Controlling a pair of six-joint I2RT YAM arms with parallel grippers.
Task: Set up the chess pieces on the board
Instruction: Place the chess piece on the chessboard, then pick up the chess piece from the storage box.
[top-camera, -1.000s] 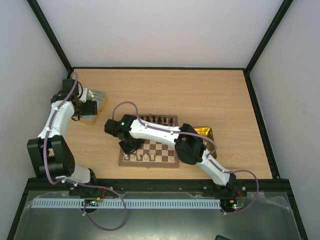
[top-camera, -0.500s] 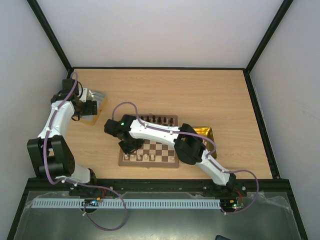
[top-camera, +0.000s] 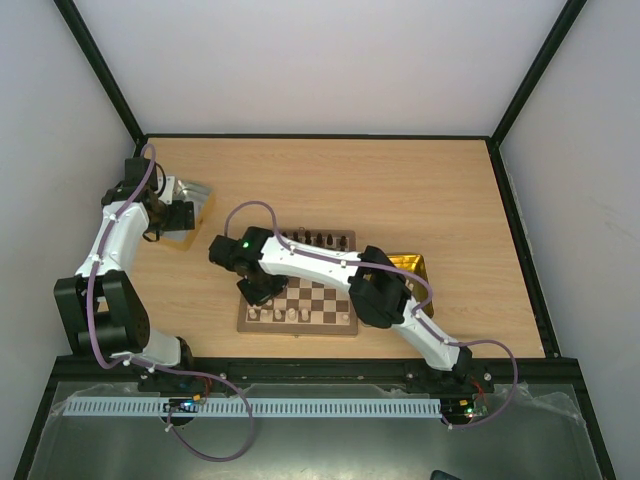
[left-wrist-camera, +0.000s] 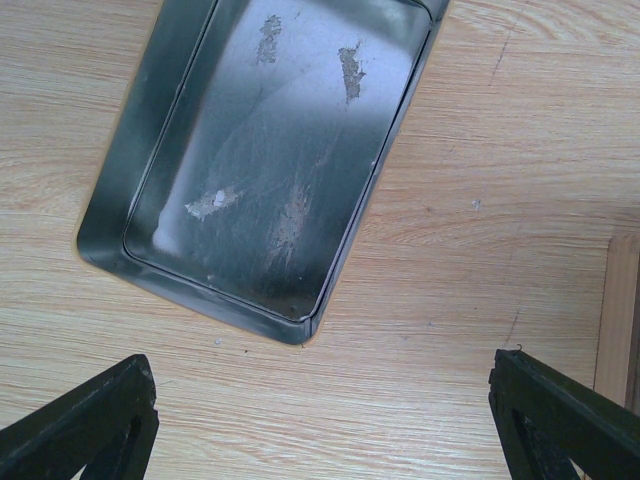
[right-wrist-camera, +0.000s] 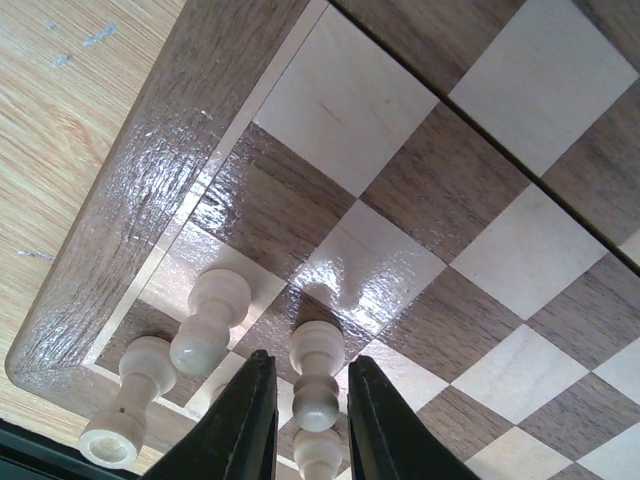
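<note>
Only the overhead view gives the whole layout. The board (top-camera: 298, 300) sits mid-worktop (top-camera: 400, 180), with dark pieces (top-camera: 315, 238) along its far row and cream pieces (top-camera: 290, 314) along its near row. A gold tray (top-camera: 415, 262) lies just right of the board, partly under the right arm (top-camera: 330, 265), so its contents are not visible. A silver tray (top-camera: 192, 200) lies well apart at the far left.

Only the right wrist view shows the board's near-left corner up close. There the right end effector (right-wrist-camera: 310, 430) has its fingers set narrowly either side of an upright cream piece (right-wrist-camera: 318, 372). Whether they pinch it or stand just clear, I cannot tell. Two more stand just beside it, toward the border.

The left wrist view shows the left end effector (left-wrist-camera: 320, 420) spread wide over bare worktop near the silver tray, whose scuffed floor carries a small white speck (left-wrist-camera: 218, 200).
</note>
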